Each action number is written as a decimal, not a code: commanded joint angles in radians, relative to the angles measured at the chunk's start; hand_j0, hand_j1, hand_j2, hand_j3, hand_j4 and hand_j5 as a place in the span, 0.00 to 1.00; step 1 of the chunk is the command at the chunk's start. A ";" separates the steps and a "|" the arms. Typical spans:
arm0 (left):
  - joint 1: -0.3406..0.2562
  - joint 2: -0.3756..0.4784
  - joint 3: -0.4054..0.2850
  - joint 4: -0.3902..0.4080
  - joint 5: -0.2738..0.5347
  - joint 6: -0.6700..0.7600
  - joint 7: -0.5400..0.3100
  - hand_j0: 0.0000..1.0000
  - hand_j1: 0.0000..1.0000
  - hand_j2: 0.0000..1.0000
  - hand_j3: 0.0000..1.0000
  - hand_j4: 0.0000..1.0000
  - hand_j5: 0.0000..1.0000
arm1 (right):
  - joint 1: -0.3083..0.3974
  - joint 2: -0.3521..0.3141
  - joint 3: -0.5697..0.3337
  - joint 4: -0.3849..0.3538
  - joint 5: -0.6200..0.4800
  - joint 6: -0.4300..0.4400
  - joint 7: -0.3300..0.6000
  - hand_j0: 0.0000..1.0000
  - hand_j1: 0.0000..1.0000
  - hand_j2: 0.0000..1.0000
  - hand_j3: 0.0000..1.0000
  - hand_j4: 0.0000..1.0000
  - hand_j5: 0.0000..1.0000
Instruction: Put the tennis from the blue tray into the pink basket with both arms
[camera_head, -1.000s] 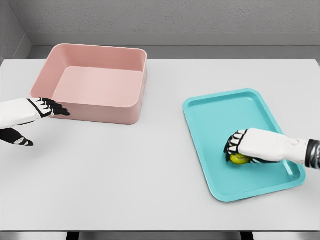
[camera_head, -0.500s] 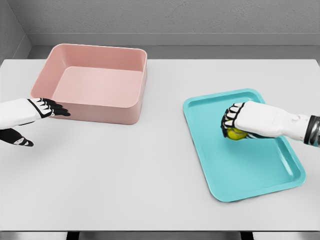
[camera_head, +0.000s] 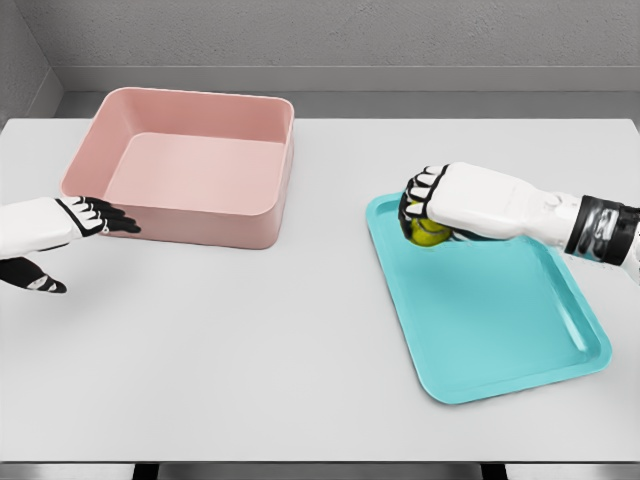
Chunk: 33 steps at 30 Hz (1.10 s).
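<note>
My right hand (camera_head: 428, 212) is shut on a yellow-green tennis ball (camera_head: 428, 232), held above the far left corner of the blue tray (camera_head: 490, 320). Only the ball's lower part shows under the curled fingers. The pink basket (camera_head: 190, 165) stands at the far left of the table, and nothing lies in it. My left hand (camera_head: 95, 218) hovers open by the basket's near left corner, fingers stretched toward its front wall.
The white table (camera_head: 250, 340) runs to a grey wall at the back. A wide stretch of table separates the basket from the tray.
My right hand has lifted the tennis ball off the tray's floor and carried it up and to the left, toward the tray's far left corner. The left hand has stayed still.
</note>
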 joint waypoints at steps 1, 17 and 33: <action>0.000 0.002 0.001 0.000 0.007 0.001 0.000 1.00 1.00 1.00 1.00 1.00 1.00 | -0.003 0.065 0.011 0.017 0.000 0.002 0.042 0.33 0.33 0.33 0.33 0.33 0.33; 0.001 0.005 0.001 0.004 0.007 0.001 0.000 1.00 1.00 1.00 1.00 1.00 1.00 | -0.055 0.232 0.207 0.013 0.046 0.002 0.067 0.33 0.33 0.33 0.33 0.33 0.33; 0.001 0.008 0.001 0.003 0.008 0.001 0.000 1.00 1.00 1.00 1.00 1.00 1.00 | -0.141 0.422 0.369 0.203 0.137 0.002 0.085 0.33 0.33 0.33 0.33 0.33 0.33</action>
